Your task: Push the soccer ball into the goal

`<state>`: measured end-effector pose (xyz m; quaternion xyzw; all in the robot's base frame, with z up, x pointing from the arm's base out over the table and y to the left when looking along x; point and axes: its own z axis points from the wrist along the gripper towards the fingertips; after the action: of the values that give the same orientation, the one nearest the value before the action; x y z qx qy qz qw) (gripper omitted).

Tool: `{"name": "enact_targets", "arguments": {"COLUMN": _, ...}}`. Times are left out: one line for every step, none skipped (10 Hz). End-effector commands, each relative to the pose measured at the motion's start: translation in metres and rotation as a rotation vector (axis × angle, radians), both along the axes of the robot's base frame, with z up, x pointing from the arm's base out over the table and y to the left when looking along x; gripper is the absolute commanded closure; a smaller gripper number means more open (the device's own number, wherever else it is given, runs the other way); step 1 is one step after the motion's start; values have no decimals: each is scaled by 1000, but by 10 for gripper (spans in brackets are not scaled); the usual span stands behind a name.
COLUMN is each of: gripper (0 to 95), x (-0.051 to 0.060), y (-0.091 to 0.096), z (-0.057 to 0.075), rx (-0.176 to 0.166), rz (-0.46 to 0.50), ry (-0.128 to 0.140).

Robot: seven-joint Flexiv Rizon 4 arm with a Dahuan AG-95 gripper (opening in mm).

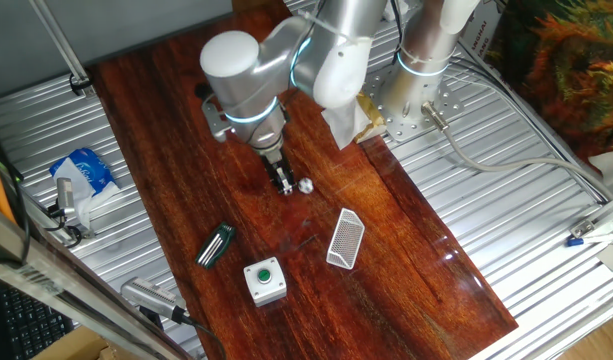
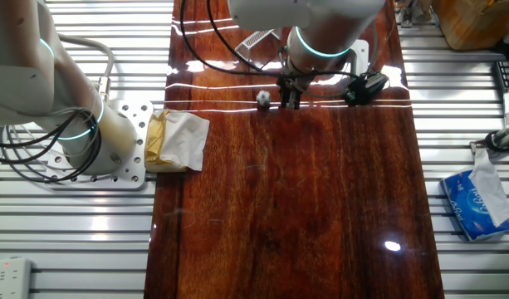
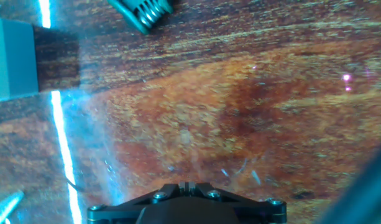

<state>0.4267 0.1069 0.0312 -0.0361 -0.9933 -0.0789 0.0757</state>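
Nearest the camera on the tabletop (image 1: pixel 406 250), a white button box (image 1: pixel 265 280) sits just left of the goal (image 1: pixel 345 239). Soccer ball (image 1: pixel 306 185) lies just beside the gripper (image 1: pixel 285 184), on its right, with the goal beyond and toward the camera. Jaws appear pressed together, holding nothing. A push from the ball's far side is judged necessary.

Hand view: the gripper's dark housing (image 3: pixel 185 202) is cut off by the lower edge, its fingertips in frame; a green-striped clip (image 3: pixel 140 12) is cropped by the top edge; a pale box (image 3: pixel 13 59) is cropped at left and blurred. The other fixed view: the goal (image 2: pixel 256 40) is largely visible beside the arm (image 2: pixel 320 25). One fixed view: the soccer ball (image 1: pixel 306 185) is too small to resolve its patches.
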Motion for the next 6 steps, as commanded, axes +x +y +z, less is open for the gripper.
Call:
{"name": "enact_targets", "arguments": {"gripper": 950, "x": -3, "y": -12, "z": 5, "rx": -31, "rz": 84, "ry": 15}}
{"name": "enact_targets", "arguments": {"gripper": 950, "x": -8, "y": -21, "z": 11, "rx": -34, "rz": 98, "ry": 33}}
{"name": "enact_targets", "arguments": {"gripper": 950, "x": -12, "y": -27, "z": 13, "rx": -36, "rz": 108, "ry": 41}}
{"name": "enact_targets", "arguments": {"gripper": 950, "x": -18, "y": -30, "z": 13, "rx": -46, "rz": 122, "ry": 40}}
{"name": "enact_targets", "arguments": {"gripper": 950, "x": -24, "y": -33, "z": 12, "rx": -58, "rz": 135, "ry": 40}}
{"name": "enact_targets", "arguments": {"gripper": 950, "x": -29, "y": -33, "z": 11, "rx": -69, "rz": 142, "ry": 39}}
